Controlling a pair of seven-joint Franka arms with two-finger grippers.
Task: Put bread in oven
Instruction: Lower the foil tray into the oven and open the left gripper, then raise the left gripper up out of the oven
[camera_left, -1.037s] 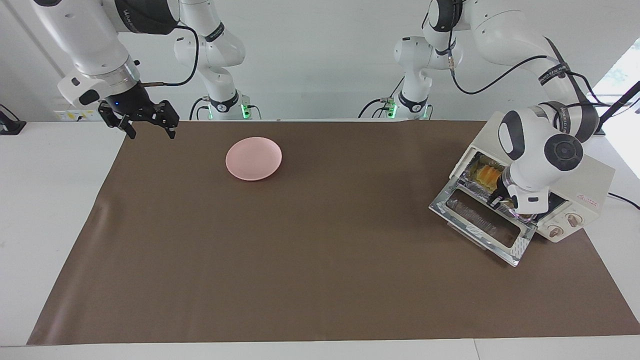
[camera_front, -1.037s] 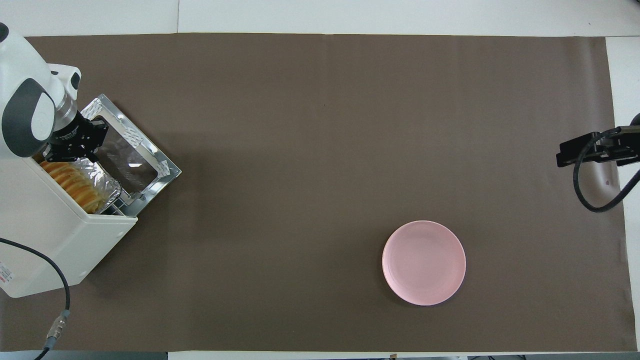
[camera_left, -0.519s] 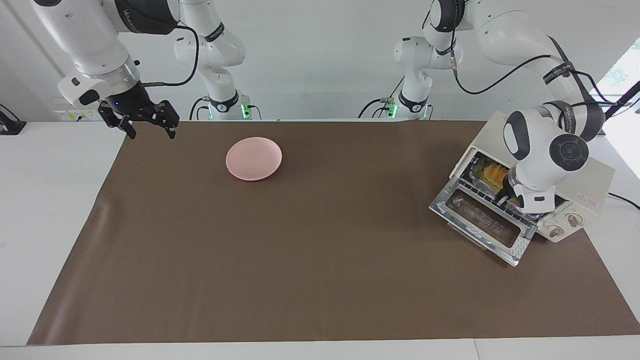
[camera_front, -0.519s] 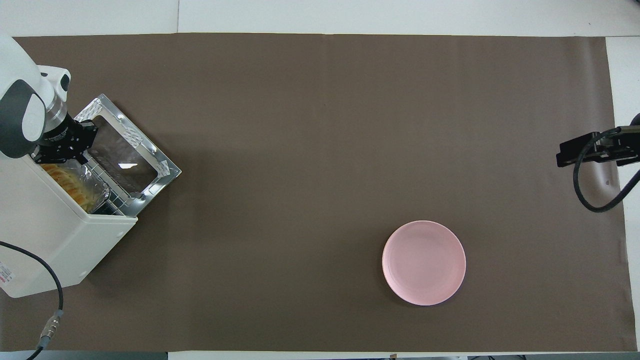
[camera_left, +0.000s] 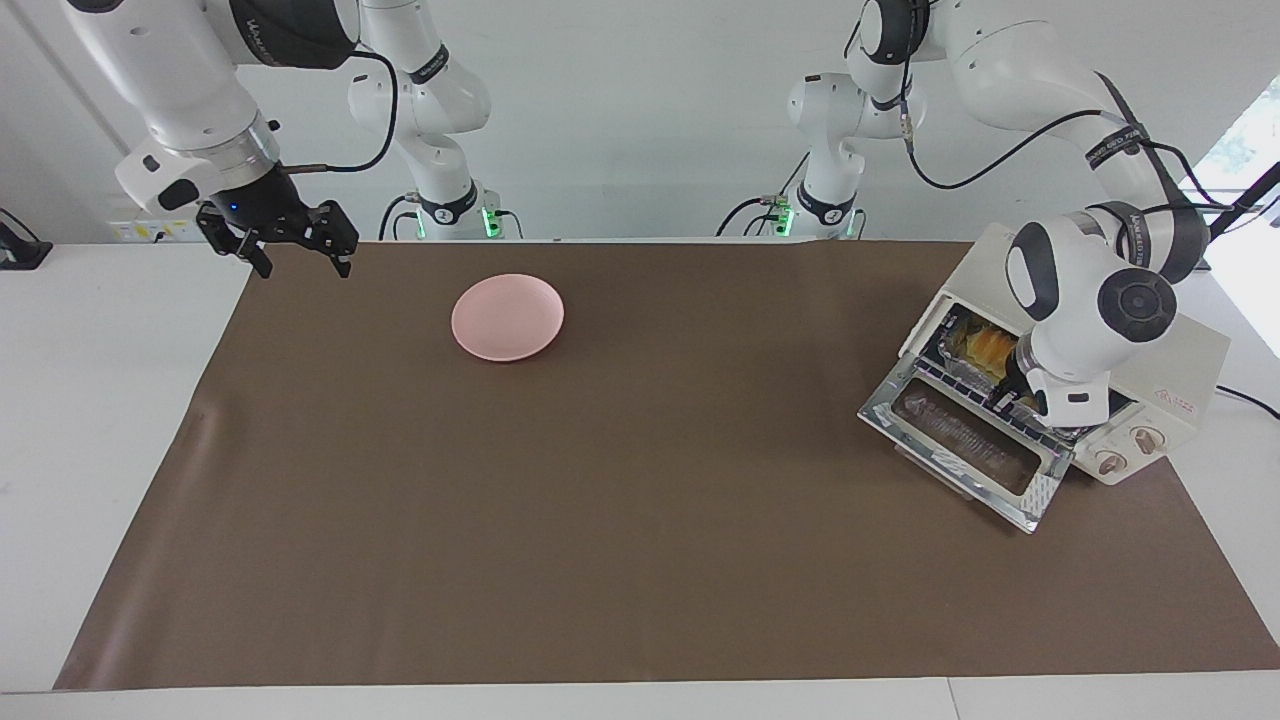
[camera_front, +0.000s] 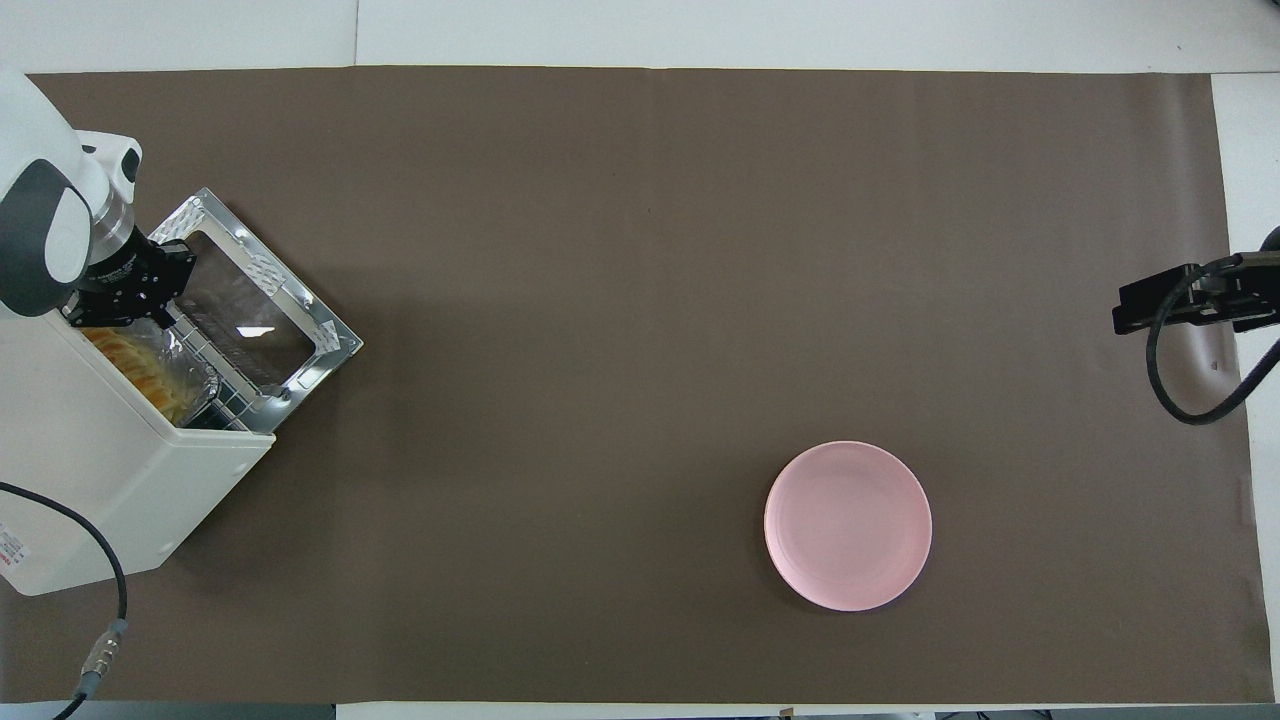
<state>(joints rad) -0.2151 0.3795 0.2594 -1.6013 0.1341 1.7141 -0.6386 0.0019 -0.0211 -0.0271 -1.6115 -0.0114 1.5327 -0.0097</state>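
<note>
Two Franka arms work over a brown mat (camera_left: 640, 520) spread on the white table. At the left arm's end of the table stands the cream-white boxy toaster oven (camera_left: 1160, 400) (camera_front: 90, 470), its glass drop-down door (camera_left: 965, 450) (camera_front: 255, 310) lying open and flat on the mat. Inside, the small golden-yellow ridged bread (camera_left: 985, 345) (camera_front: 135, 372) sits in a crinkled silver foil tray (camera_front: 190, 365) on the wire rack, partly tucked under the oven's roof. The left gripper (camera_left: 1012, 398) (camera_front: 125, 305) is at the oven's mouth, just above the hinge edge of the door; the arm's bulky white wrist covers part of it and much of the opening; its fingers are nearly closed, but I cannot tell whether they touch the tray. A round pink plate (camera_left: 508, 317) (camera_front: 848, 525) lies bare on the mat, well apart from the oven, toward the right arm's end. The right gripper (camera_left: 300, 262) (camera_front: 1180, 300) waits raised over the mat's edge at that end, fingers spread with nothing between them.
</note>
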